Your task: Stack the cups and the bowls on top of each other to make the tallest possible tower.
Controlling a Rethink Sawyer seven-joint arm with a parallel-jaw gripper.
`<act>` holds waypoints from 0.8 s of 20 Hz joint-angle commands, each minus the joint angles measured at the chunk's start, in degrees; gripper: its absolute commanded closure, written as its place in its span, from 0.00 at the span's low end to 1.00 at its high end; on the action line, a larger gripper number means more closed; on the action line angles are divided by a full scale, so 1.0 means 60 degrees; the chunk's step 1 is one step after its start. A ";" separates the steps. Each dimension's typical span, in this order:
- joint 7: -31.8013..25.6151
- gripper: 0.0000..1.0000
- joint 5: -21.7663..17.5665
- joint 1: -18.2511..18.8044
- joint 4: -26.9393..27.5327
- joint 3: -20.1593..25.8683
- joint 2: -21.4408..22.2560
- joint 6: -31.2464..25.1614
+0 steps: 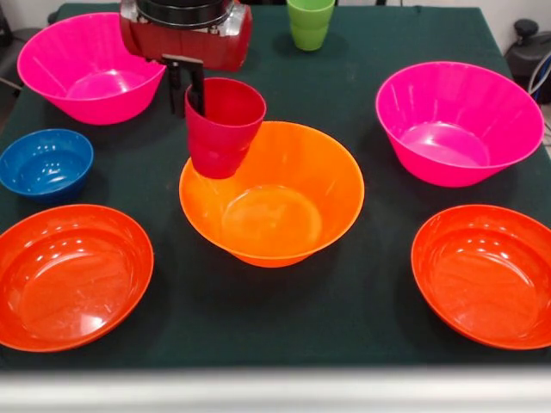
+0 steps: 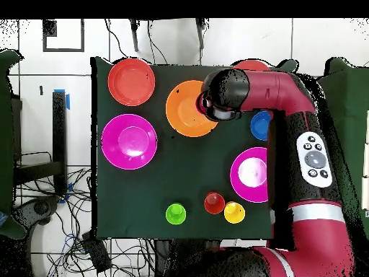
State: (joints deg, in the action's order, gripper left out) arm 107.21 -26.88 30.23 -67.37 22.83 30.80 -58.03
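Note:
My gripper (image 1: pixel 186 105) is shut on the left rim of the red cup (image 1: pixel 224 129), one finger inside the wall and one outside. The cup hangs mouth-up, slightly tilted, over the far left rim of the large orange bowl (image 1: pixel 275 202). In the overhead view the arm's head covers the cup and gripper beside the orange bowl (image 2: pixel 186 108). A small blue bowl (image 1: pixel 45 162) sits left of it. The green cup (image 2: pixel 176 213), an orange-red cup (image 2: pixel 214 203) and the yellow cup (image 2: pixel 234 212) stand in a row near the robot's base.
Two pink bowls (image 1: pixel 90 69) (image 1: pixel 461 120) flank the arm. Two shallow red-orange bowls (image 1: pixel 73 275) (image 1: pixel 486 275) lie at the front corners. The green cup (image 1: pixel 310 21) stands at the far edge of the dark green tablecloth (image 1: pixel 362 344).

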 commanded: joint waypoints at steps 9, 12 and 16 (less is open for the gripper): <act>-0.2500 1.00 -0.0676 -0.0762 0.0123 0.0583 -0.0695 -0.0334; -0.2172 1.00 -0.0649 -0.0882 -0.0115 0.0536 -0.0625 -0.0015; -0.2032 1.00 -0.0585 -0.0954 -0.0231 0.0522 -0.0563 0.0158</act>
State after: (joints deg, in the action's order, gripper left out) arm 107.21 -27.35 26.34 -65.23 22.86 29.29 -58.02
